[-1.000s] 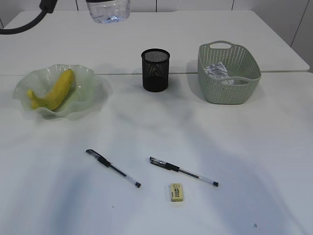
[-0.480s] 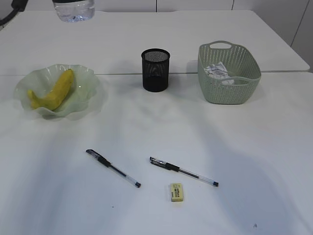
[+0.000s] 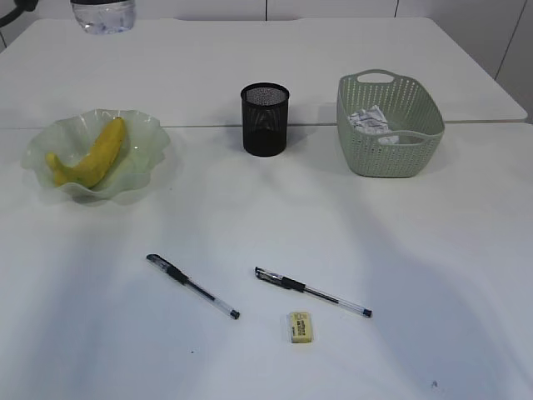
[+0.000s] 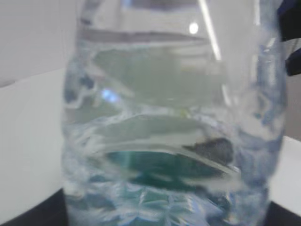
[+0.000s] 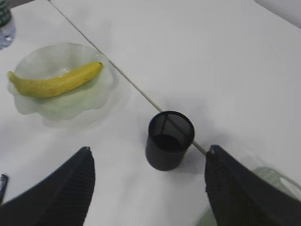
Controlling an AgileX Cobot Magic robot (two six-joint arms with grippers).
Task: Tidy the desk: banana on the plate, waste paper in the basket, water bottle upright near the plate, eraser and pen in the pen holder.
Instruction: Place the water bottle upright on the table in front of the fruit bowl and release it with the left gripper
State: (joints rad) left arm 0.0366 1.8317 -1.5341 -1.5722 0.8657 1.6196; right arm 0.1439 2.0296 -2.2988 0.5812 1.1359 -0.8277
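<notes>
Shifted further left along top edge since prior frame: water bottle (image 3: 103,15), now at 11 o'clock, aloft, gripped by left gripper; fills left wrist view. Right gripper (image 5: 148,188) wide apart, empty, above pen holder (image 5: 169,140). Banana (image 3: 90,155) on plate (image 3: 146,133), 9 o'clock.

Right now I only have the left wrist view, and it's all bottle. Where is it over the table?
Observer: The bottle hangs up in the air at the far left, beyond the plate that holds the banana.
Operator: What's not yet put away?
Observer: The left pen, the right pen and the eraser lie on the near part of the table, well short of the pen holder.
</notes>
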